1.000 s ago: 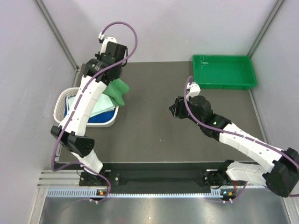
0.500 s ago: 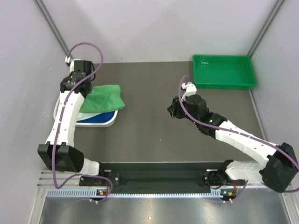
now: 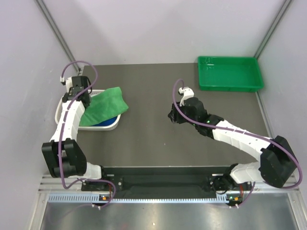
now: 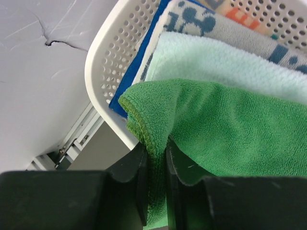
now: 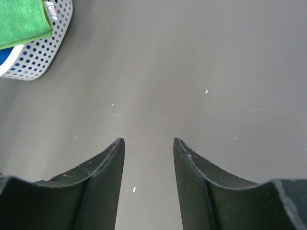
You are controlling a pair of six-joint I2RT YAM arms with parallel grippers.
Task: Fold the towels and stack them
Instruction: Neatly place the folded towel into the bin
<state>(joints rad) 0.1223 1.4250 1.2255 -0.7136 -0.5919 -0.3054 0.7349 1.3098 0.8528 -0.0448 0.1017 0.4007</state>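
A: Where's your bright green terry towel?
B: Draped over the white perforated plastic basket at nine o'clock, its hemmed corner clamped in your left gripper. Likely soft, light, floppy: hold hems. Your right gripper gapes, empty

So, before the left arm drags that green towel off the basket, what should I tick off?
1. Left gripper pinching green towel: ok, its hemmed edge sits between the fingers.
2. Only one cloth in the pinch: ok, the mint towel lies apart underneath.
3. Green towel free of basket: not ok, it drapes across the rim.
4. Right gripper open and empty: ok.
5. Table bare under the right gripper for spreading: ok.
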